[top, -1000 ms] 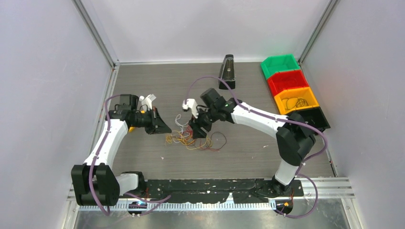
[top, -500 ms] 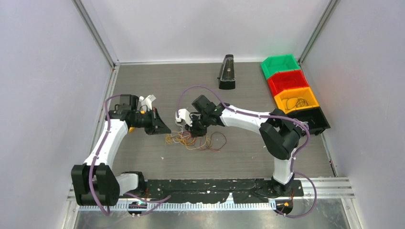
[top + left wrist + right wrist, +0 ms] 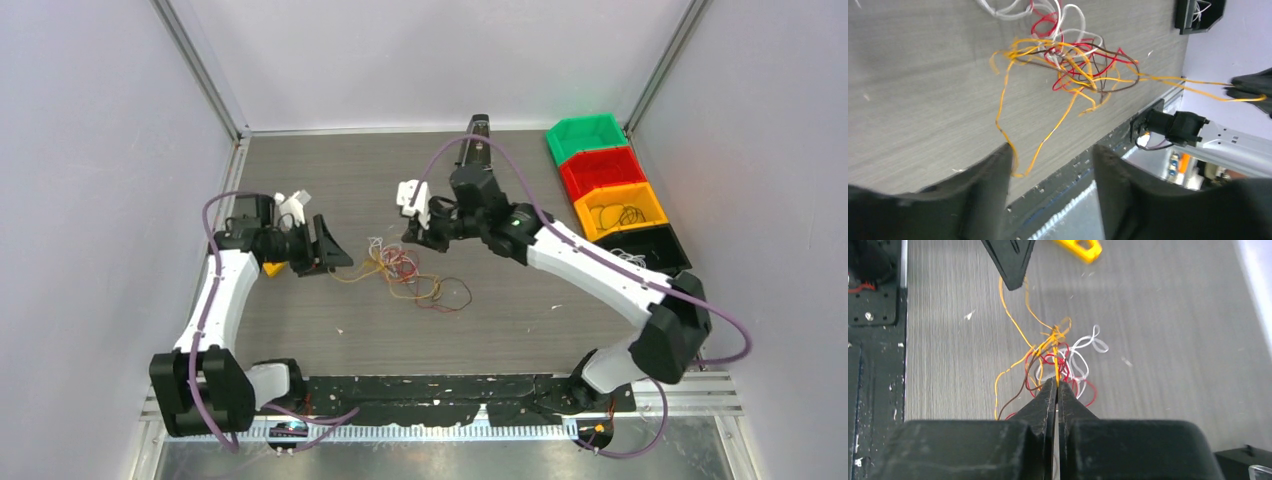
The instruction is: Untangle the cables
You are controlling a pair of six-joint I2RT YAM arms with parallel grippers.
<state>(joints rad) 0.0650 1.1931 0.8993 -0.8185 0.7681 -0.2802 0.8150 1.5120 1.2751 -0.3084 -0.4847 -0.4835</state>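
Observation:
The cables (image 3: 408, 275) lie as a loose tangle of red, orange, white and brown strands mid-table. In the left wrist view the tangle (image 3: 1073, 62) spreads ahead of my left gripper (image 3: 1050, 162), which is open. An orange loop (image 3: 1018, 172) hangs beside its left finger, not pinched. My right gripper (image 3: 1056, 385) is shut on one orange strand (image 3: 1055, 365) that rises out of the tangle (image 3: 1063, 357). From above, the left gripper (image 3: 338, 250) stands left of the tangle and the right gripper (image 3: 413, 237) just above its far side.
Green (image 3: 587, 137), red (image 3: 602, 170), orange (image 3: 620, 208) and black (image 3: 655, 250) bins line the right wall; the orange one holds dark wires. A black wedge-shaped object (image 3: 477, 130) stands at the back. A small yellow piece (image 3: 272, 268) lies under the left arm.
The left gripper has opened and let go. The right gripper has shut on an orange strand and pulled upwards, drawing the tangle out.

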